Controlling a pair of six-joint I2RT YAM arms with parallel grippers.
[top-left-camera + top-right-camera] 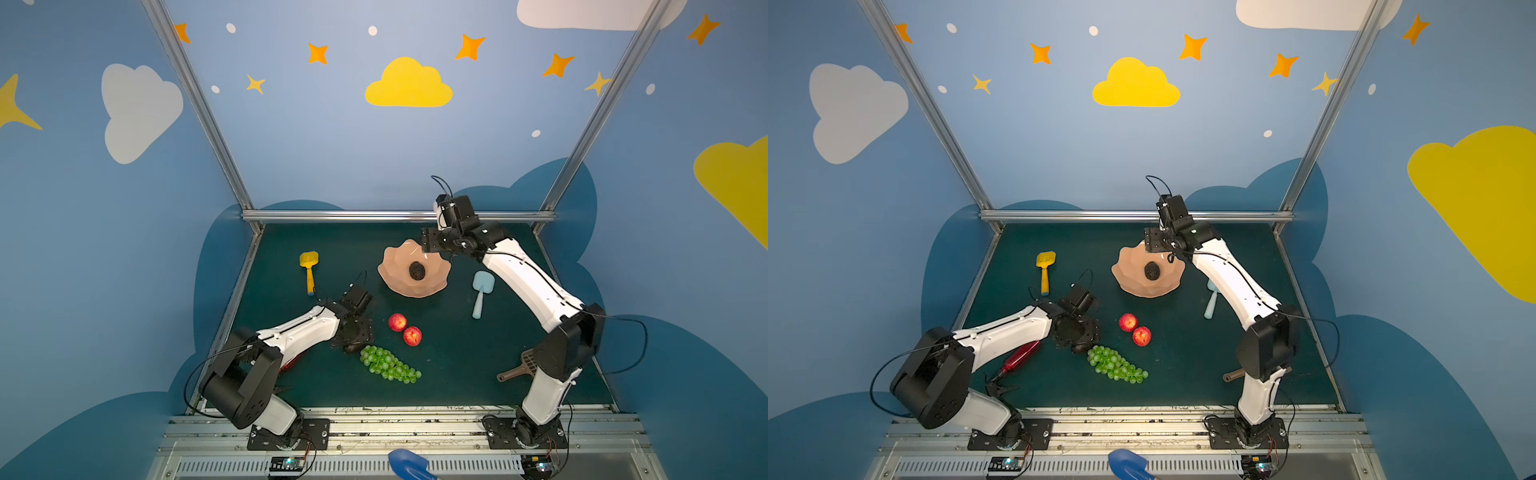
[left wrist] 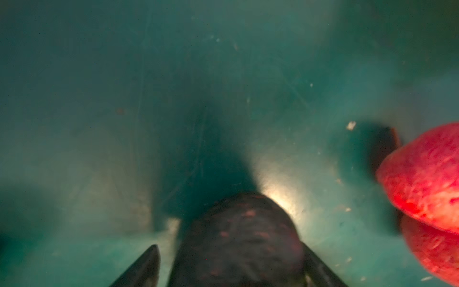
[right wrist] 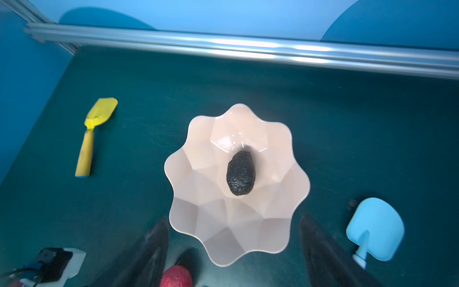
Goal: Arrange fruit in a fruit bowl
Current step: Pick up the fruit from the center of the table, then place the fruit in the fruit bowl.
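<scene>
The peach-pink fruit bowl [image 1: 395, 286] [image 3: 198, 139] stands at the back middle of the mat, and one dark avocado [image 1: 417, 271] [image 3: 240, 176] lies in it. My right gripper [image 1: 430, 249] [image 3: 234, 218] hangs above the bowl's far rim, open and empty. My left gripper [image 1: 353, 336] [image 2: 231, 248] is low on the mat with the second avocado [image 2: 241, 238] between its jaws. A strip of mat still shows between one finger and the fruit. Two red apples [image 1: 397, 322] [image 1: 412, 336] lie just right of it. The green grapes [image 1: 388, 365] lie in front.
A yellow scoop [image 1: 308, 270] lies left of the bowl and a light-blue scoop [image 1: 481, 291] right of it. A brown scoop [image 1: 519, 368] sits by the right arm's base. A red object [image 1: 1021, 355] lies under the left arm. A metal rail [image 1: 374, 216] bounds the back.
</scene>
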